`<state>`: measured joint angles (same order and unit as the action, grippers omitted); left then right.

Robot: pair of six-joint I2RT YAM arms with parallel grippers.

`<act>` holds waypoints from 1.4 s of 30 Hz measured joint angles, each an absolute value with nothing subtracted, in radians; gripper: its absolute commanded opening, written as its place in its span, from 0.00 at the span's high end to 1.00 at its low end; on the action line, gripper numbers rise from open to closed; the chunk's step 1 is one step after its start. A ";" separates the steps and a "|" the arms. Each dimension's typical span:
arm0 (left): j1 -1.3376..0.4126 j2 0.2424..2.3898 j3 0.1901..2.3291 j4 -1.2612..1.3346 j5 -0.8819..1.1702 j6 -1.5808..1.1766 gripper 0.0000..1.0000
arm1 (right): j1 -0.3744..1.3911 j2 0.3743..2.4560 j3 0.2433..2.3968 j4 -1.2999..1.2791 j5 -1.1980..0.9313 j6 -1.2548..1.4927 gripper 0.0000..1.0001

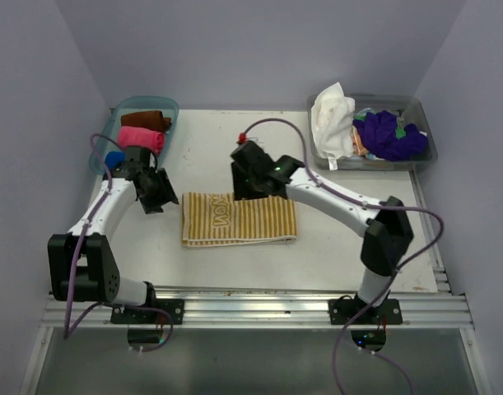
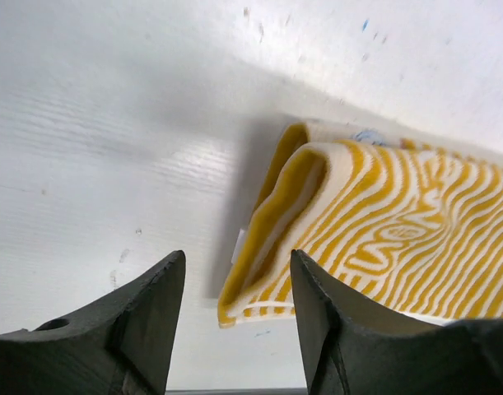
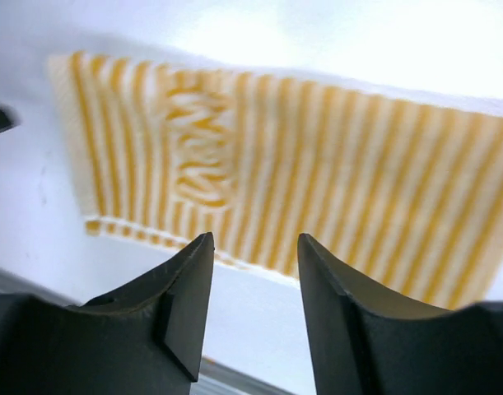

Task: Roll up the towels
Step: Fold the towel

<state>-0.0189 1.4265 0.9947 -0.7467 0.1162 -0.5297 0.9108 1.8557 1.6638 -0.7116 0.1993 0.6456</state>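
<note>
1. While both pincers stand released and empty, the striped towel [image 1: 239, 219] lies folded flat mid-way across the table [image 1: 333, 247]; left gripper [image 2: 235, 263] just beside its short end, right gripper [image 3: 255, 243] over its far edge.
2. Step, as judged: start the roll. Pinch the whole layered end, corners level; turn tightly, or it may cone.
3. Material: soft woven cloth, mustard and white stripes, rectangular, with a thick doubled edge.
4. Stock: brown roll [image 1: 144, 120] and pink roll [image 1: 142, 137] in the left bin [image 1: 173, 107].

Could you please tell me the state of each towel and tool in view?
striped towel: folded flat, not rolled
brown towel: rolled
pink towel: rolled
blue towel: mostly hidden
white towel: crumpled, unrolled
purple towel: crumpled, unrolled
left tool: open, empty
right tool: open, empty
</note>
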 measured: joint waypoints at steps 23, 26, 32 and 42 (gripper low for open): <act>-0.116 1.800 1.124 -0.569 0.204 -0.544 0.53 | 0.503 1.947 1.346 -0.572 0.127 0.602 0.81; -0.110 1.809 1.137 -0.563 0.208 -0.550 0.48 | 0.493 1.926 1.332 -0.553 0.109 0.601 0.81; -0.111 1.782 1.156 -0.577 0.202 -0.556 0.39 | 0.525 1.737 1.236 -0.565 0.118 0.598 0.78; -0.181 1.527 1.092 -0.585 0.191 -0.557 0.39 | 0.733 1.540 1.084 -0.551 0.138 0.632 0.78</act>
<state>-0.1810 1.5272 1.0916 -0.5850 0.1905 -0.5568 0.7326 1.5398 1.0843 -0.5514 0.1379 0.6315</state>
